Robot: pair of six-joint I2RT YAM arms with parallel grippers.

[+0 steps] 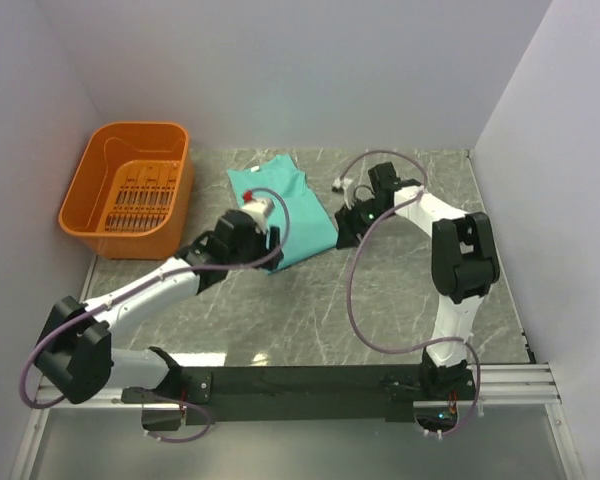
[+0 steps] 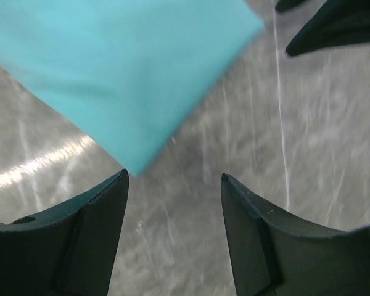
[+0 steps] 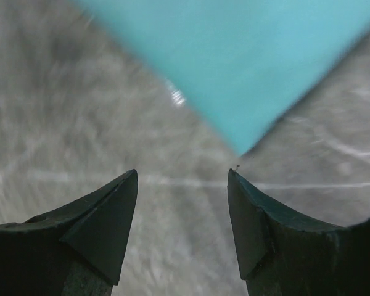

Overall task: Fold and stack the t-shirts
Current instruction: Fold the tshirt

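left hand [image 2: 174, 175] released | right hand [image 3: 182, 171] released | t-shirt [image 2: 123, 68] corner just ahead of each, not touching

Orange slotted basket [image 1: 130, 190] upright at far-left corner of grey marbled surface [image 1: 400, 310]. Small white obj [image 1: 340, 183] near far edge, left of centre; too small to ID.

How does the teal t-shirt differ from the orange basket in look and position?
The t-shirt is teal, the basket orange. The t-shirt is soft cloth lying flat; the basket is stiff slotted plastic with upright walls. The t-shirt lies mid-table, the basket in the far left corner. Both rest on the table.
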